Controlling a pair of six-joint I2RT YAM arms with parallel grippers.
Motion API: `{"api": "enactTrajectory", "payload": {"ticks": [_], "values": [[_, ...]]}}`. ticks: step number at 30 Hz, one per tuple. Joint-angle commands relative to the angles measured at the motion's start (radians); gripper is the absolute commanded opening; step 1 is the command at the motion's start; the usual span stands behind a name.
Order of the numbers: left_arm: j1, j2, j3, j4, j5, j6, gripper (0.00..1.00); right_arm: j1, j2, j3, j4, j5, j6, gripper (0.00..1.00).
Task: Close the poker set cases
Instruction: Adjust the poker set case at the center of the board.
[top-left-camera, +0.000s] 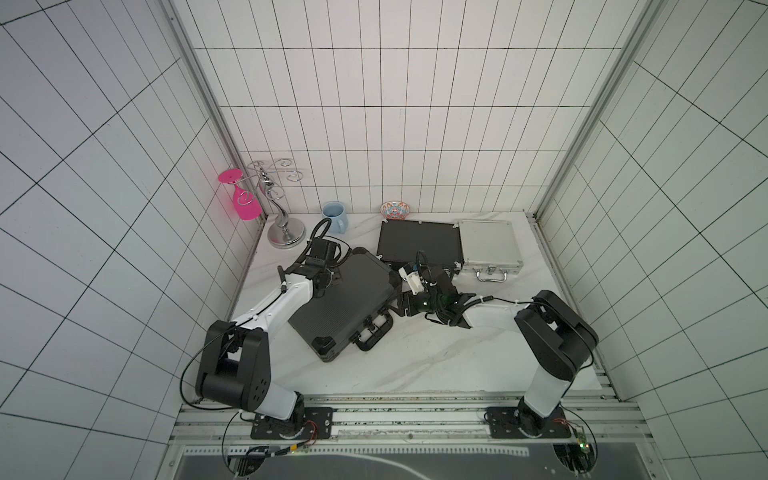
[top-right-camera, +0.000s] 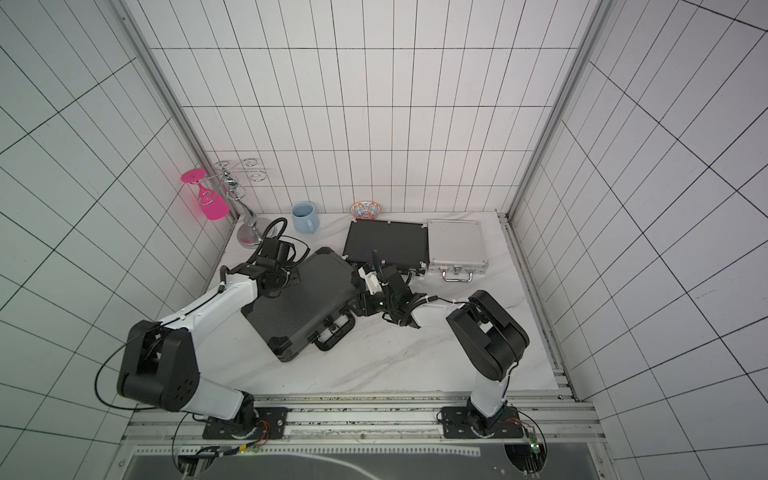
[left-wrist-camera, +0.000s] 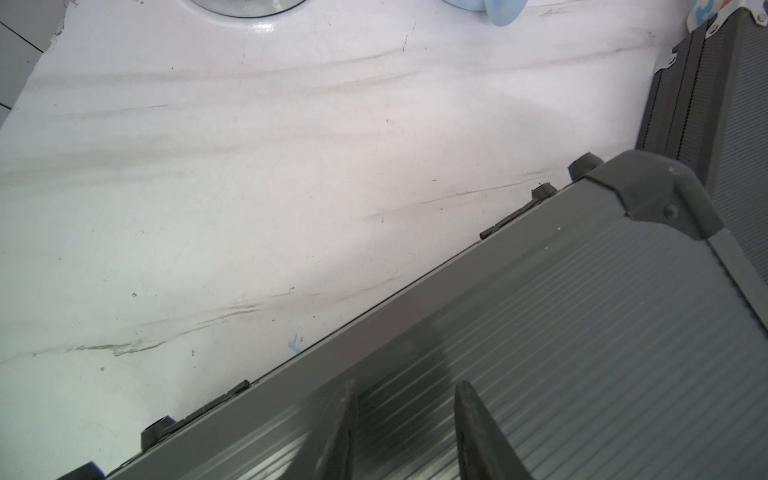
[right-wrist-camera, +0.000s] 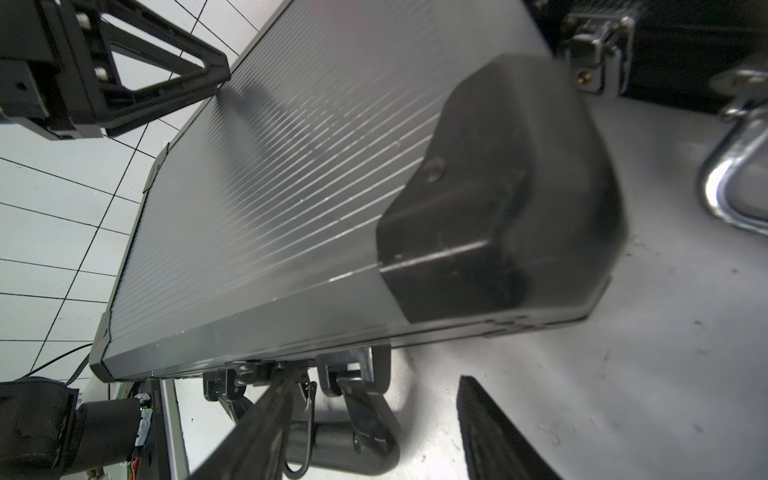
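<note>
Left wrist view: the large ribbed black case (left-wrist-camera: 540, 353) is seen shut, lying askew on the counter (left-wrist-camera: 249, 187) left of centre, its handle turned toward the front edge. The left gripper (left-wrist-camera: 406, 384) is held over the lid near the hinge side, fingers partly spread, with nothing between them but ribbed lid (whether the tips touch it cannot be told). At the case's right front corner the right gripper (right-wrist-camera: 376, 378) is set low, fingers well apart and nothing clasped. One finger (right-wrist-camera: 266, 411) is laid at the latch beside the handle, and its mate is over bare counter. The medium black case (top-left-camera: 419, 243) lies shut along the back edge, a corner just beside the large case. The small silver case (top-left-camera: 490, 247) lies shut just beside it, toward the back right corner.
</note>
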Motion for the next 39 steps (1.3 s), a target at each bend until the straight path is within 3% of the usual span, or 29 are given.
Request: {"api": "enactTrajectory", "payload": {"ticks": [1,10,17,20,32,39], "values": [[0.013,0.042,-0.025,-0.127,-0.026,-0.004,0.41,0.021,0.034,-0.059,0.069,-0.029,0.022,0.65],[0.013,0.021,-0.009,-0.136,-0.020,-0.003,0.41,0.062,0.084,-0.060,0.126,-0.007,0.050,0.61],[0.013,0.007,0.018,-0.155,-0.034,0.005,0.41,0.095,0.138,-0.027,0.202,-0.013,0.114,0.34],[0.014,0.002,0.037,-0.165,-0.037,0.014,0.42,0.121,0.154,-0.006,0.213,0.015,0.127,0.28],[0.018,-0.010,0.137,-0.211,-0.032,0.030,0.44,0.185,0.239,0.132,0.212,0.065,0.153,0.23],[-0.012,-0.018,0.118,-0.219,-0.001,0.046,0.43,0.182,0.254,0.185,0.167,0.093,0.121,0.23]]}}
